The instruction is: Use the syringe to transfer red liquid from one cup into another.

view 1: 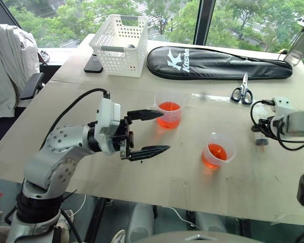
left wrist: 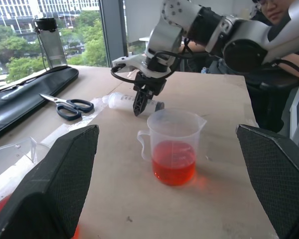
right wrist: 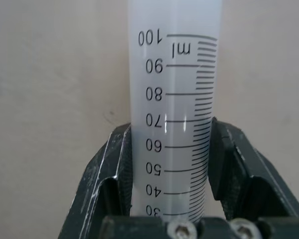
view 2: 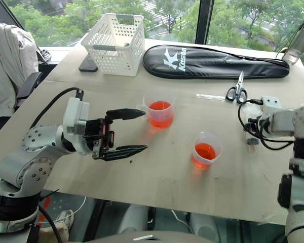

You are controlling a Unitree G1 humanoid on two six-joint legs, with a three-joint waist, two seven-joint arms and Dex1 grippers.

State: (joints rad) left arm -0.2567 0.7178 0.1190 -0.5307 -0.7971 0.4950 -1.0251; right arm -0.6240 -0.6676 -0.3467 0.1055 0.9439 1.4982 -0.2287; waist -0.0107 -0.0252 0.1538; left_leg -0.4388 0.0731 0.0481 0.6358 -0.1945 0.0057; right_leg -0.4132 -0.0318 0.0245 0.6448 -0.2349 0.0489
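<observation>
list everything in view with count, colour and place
large clear plastic syringe: 1, clear, lying on table between right jaws
taller clear handled measuring cup: 1, red liquid inside, table centre-right
shorter clear handleless cup: 1, red liquid, table centre
white plastic basket: 1, far left
black racket bag: 1, far edge
scissors: 1, dark handles, before the bag
clear bottle: 1, far right corner
wooden table: 1, tan
left gripper: jaws open, beside handleless cup
right gripper: jaws around syringe

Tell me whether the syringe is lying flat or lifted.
Lying flat on the table: the syringe rests on its side, with the right gripper down over its barrel.
</observation>
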